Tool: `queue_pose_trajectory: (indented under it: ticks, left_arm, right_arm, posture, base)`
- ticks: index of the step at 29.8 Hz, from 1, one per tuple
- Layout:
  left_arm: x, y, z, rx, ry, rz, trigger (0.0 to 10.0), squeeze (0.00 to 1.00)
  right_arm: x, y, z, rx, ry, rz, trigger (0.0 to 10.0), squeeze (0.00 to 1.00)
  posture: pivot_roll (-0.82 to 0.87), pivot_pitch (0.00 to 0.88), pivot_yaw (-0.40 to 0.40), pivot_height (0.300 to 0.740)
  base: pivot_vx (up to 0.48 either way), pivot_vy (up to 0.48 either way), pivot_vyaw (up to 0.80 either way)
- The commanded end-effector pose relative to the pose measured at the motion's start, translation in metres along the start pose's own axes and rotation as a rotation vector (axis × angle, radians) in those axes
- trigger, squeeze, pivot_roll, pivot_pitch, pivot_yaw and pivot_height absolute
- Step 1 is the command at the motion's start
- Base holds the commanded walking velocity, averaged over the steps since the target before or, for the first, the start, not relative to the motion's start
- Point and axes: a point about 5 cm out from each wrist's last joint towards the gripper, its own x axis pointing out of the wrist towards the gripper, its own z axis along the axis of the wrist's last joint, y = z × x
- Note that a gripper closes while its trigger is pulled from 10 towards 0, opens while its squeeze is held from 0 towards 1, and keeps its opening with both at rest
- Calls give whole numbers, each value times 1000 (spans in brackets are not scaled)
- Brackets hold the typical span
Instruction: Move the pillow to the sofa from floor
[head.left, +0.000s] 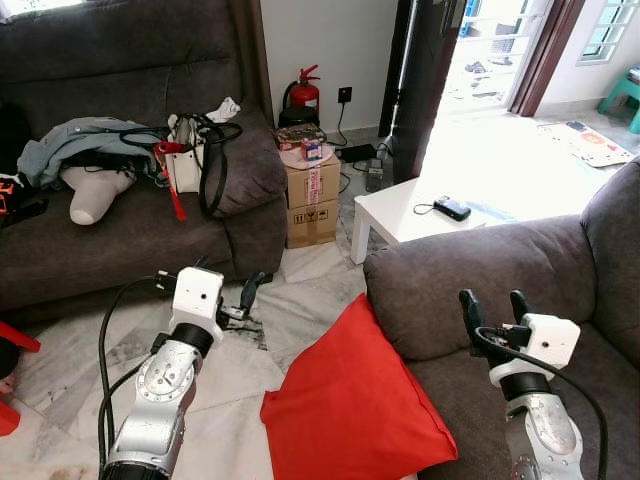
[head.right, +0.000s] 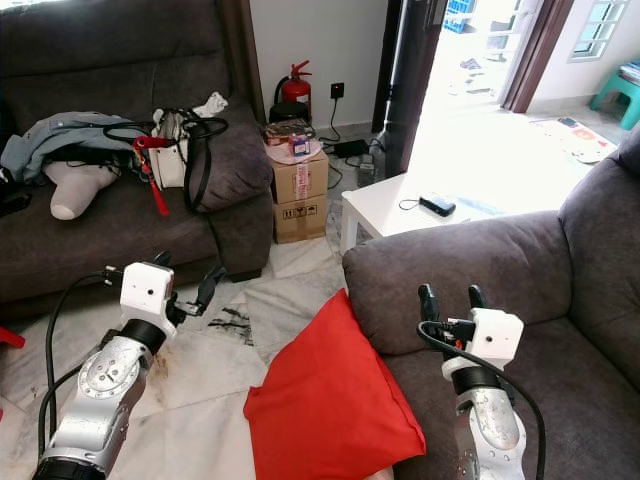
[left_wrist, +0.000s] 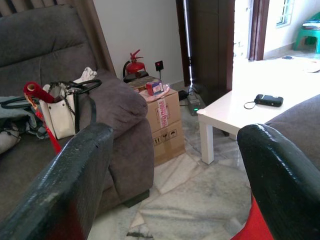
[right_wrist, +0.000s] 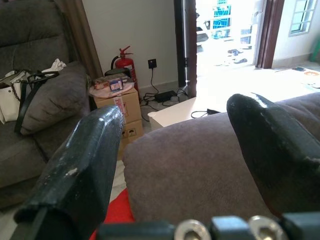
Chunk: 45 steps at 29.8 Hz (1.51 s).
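down on the marble floor (head.left: 230, 380), between my two arms, the red pillow (head.left: 355, 405) stands tilted on an edge with its upper corner leaning against the armrest of the near sofa (head.left: 470, 275). that lean looks like the only thing keeping it up, so i judge a nudge would tip it flat. the left gripper (head.left: 244, 300) hangs above bare floor just beside the pillow's left edge, jaws spread wide and holding nothing. the right gripper (head.left: 494, 309) hovers over the sofa seat on the near side of the armrest, jaws also parted and empty.

room is fair: open floor runs left of the pillow toward the far couch (head.left: 120, 235) cluttered with a handbag (head.left: 190, 160) and clothes. ahead, the white table (head.left: 420, 215) and cardboard boxes (head.left: 312, 195) stand well apart. the seat edge is the lip to clear; beyond it the seat cushion looks free to take the pillow.
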Motion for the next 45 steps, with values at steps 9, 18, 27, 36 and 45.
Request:
queue_pose_trajectory:
  ticks: [9,18,27,36,45]
  left_arm:
    - [2,2,2,8,-15,12,10000,0]
    - [1,2,2,5,-14,14,10000,0]
    - [1,0,1,1,-11,13,10000,0]
    - [0,0,1,1,-11,15,10000,0]
    - [1,1,1,6,-9,12,10000,0]
  right_arm:
    - [5,1,6,-28,-3,20,10000,0]
    - [5,0,7,-33,3,22,10000,0]
    - [4,-1,7,-35,8,24,10000,0]
    - [4,-1,8,-38,-3,32,10000,0]
    - [4,1,7,-37,-3,37,10000,0]
  posture:
    - [-38,0,13,740]
    - [-41,0,10,740]
    - [-43,0,7,740]
    - [-42,0,5,740]
    - [-44,0,10,740]
  base:
    - [0,0,0]
    - [0,0,0]
    - [0,0,0]
    - [0,0,0]
    - [0,0,0]
